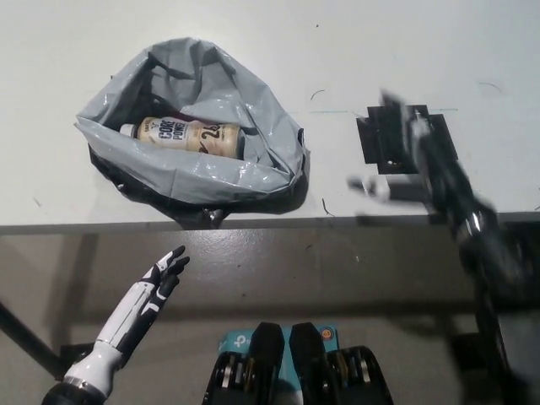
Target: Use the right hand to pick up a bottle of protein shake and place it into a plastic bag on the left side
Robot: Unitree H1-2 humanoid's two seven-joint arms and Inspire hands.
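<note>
The protein shake bottle (187, 135) lies on its side inside the grey plastic bag (202, 173) at the table's left, its cap pointing left. My black right hand (384, 187) is a motion-blurred streak above the black plate, well right of the bag; it is open and holds nothing. Its arm (460, 198) runs down the right side. Low at the left, below the table edge, my white left hand (160, 278) rests open.
A black square plate (390, 139) lies on the white table (405, 51) at the right, partly under my right arm. The table's front edge (278, 223) crosses the picture, with grey floor below it.
</note>
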